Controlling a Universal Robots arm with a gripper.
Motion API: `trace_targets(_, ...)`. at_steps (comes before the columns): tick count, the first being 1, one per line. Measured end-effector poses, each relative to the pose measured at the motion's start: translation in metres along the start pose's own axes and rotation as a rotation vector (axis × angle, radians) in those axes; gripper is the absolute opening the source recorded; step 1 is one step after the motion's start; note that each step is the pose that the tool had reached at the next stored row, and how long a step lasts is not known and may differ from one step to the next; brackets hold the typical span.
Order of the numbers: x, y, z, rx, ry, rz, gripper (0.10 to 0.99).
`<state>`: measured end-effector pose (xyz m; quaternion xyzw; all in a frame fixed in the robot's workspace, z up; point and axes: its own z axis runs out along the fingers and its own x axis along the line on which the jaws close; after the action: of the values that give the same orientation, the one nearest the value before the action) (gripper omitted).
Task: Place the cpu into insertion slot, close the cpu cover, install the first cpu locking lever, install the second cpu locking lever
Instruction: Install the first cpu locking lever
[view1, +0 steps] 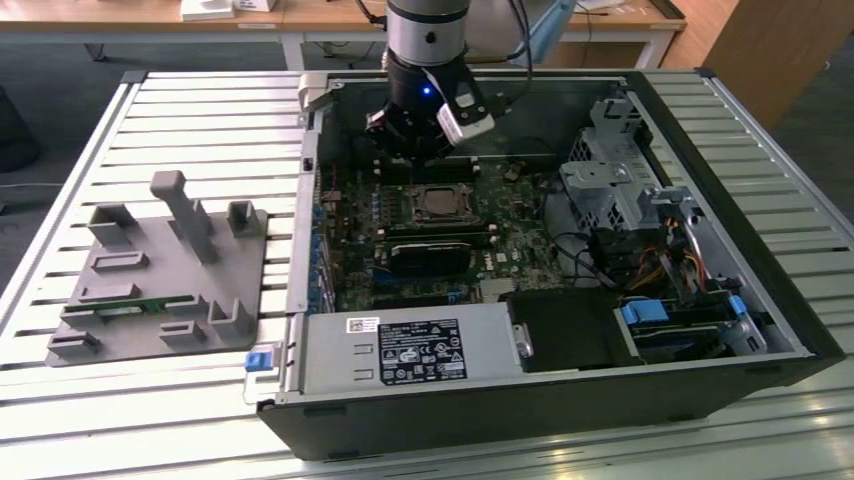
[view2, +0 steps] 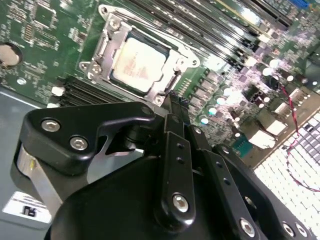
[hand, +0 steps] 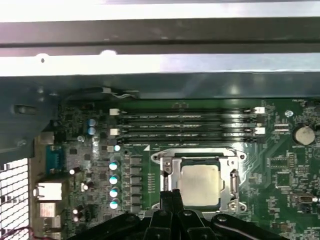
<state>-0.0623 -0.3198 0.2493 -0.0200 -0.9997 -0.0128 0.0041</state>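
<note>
You see the pale silvery-beige cpu (hand: 200, 184), the silver cpu cover (hand: 197, 155), the green motherboard (hand: 280, 172) dotted with pale blue capacitors (hand: 114, 166), the black gripper (hand: 171, 196), the grey fixture plate (view1: 147, 280) and the white slatted table (view1: 200, 110).

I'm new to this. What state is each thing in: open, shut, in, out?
cpu: seated flat, metal face up.
cpu cover: closed down around the cpu.
gripper: shut, tips at the cover's edge.
computer case: lying on its side, open on top.
</note>
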Motion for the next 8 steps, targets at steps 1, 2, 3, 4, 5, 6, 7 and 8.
trace_targets(1,0.0026,-0.0001,0.0,0.0,0.0,0.0,0.106)
trace_targets(2,0.0048,-0.0001,0.0001,0.0,0.0,0.0,0.106)
trace_targets(3,0.0066,0.0001,0.0002,0.0,-0.0001,0.0,0.106)
trace_targets(4,0.0081,0.0005,0.0002,0.0,0.0,0.0,0.106)
trace_targets(5,0.0092,0.0013,0.0003,0.0,0.0,0.0,0.106)
trace_targets(6,0.0102,0.0019,0.0003,0.0,0.0002,0.0,0.106)
trace_targets(7,0.0111,0.0022,0.0003,0.0,0.0,0.0,0.106)
trace_targets(8,0.0116,0.0026,0.0004,0.0,0.0001,0.0,0.106)
